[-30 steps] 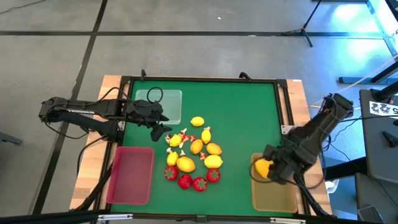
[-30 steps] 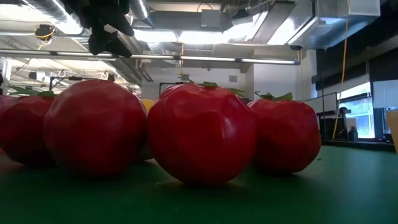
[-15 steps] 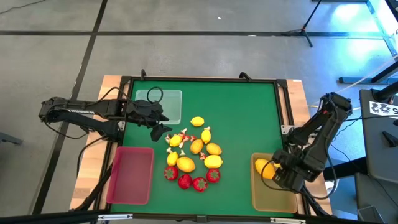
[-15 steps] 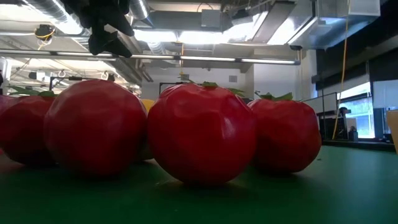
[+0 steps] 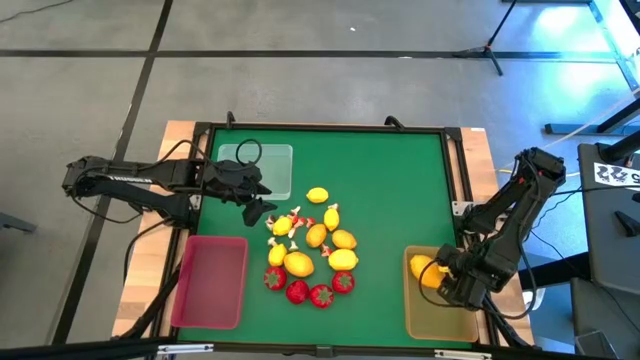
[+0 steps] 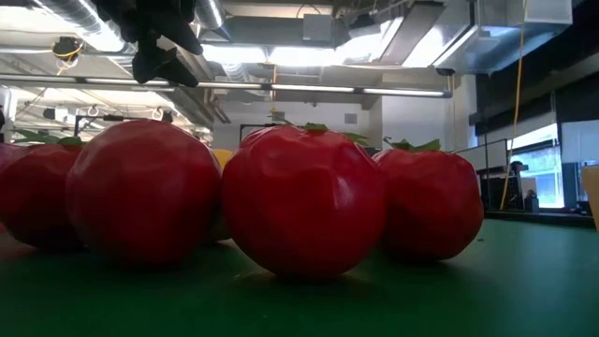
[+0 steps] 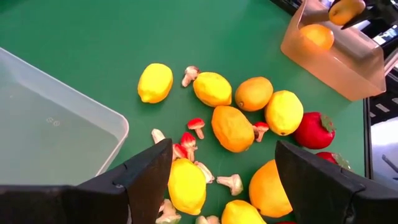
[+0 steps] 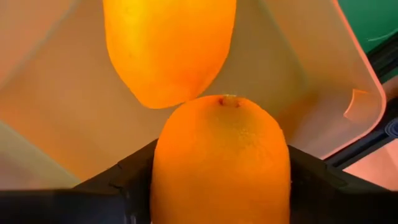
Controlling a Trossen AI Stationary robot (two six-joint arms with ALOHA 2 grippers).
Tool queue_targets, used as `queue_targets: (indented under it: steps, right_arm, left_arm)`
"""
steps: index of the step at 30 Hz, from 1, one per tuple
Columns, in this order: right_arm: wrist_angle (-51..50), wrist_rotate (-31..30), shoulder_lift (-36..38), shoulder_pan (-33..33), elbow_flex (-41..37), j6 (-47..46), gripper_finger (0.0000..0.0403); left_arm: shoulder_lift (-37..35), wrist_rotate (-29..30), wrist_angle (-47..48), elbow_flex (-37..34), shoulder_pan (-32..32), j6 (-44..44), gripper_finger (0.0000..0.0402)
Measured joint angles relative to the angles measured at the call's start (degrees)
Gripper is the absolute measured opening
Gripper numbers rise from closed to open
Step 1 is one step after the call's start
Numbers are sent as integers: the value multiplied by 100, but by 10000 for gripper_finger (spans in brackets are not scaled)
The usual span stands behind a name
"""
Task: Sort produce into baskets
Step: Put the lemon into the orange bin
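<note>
We count three baskets, clear (image 5: 268, 168), red (image 5: 211, 281) and tan (image 5: 432, 312), four strawberries (image 5: 297, 291); left gripper (image 5: 262, 212) released, right gripper (image 5: 437, 279) grasping an orange fruit (image 5: 423, 270).

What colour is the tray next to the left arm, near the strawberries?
Red-pink; the tray shows best in the high view.

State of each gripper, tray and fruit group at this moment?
left gripper: open, above the pile
right gripper: orange fruit between its fingers, over the tan tray
clear tray: empty
red tray: empty
lemons: unsorted
strawberries: unsorted
</note>
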State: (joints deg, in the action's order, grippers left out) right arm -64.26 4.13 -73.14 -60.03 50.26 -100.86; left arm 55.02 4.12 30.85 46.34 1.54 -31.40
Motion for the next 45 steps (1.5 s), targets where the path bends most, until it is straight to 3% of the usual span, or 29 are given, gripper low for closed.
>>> queue_targets:
  steps: [7,16,37,45]
  right_arm:
    - [-33,76,0,0,0,22,286]
    - [-58,-604,0,7,0,282,287]
    - [-85,-493,109,5,4,596,289]
    - [-412,-100,109,7,4,919,346]
  left_arm:
    - [1,102,-8,1,-2,44,279]
    - [0,210,-7,-1,0,173,279]
    - [1,426,2,-1,0,525,279]
    - [1,424,2,1,-13,779,279]
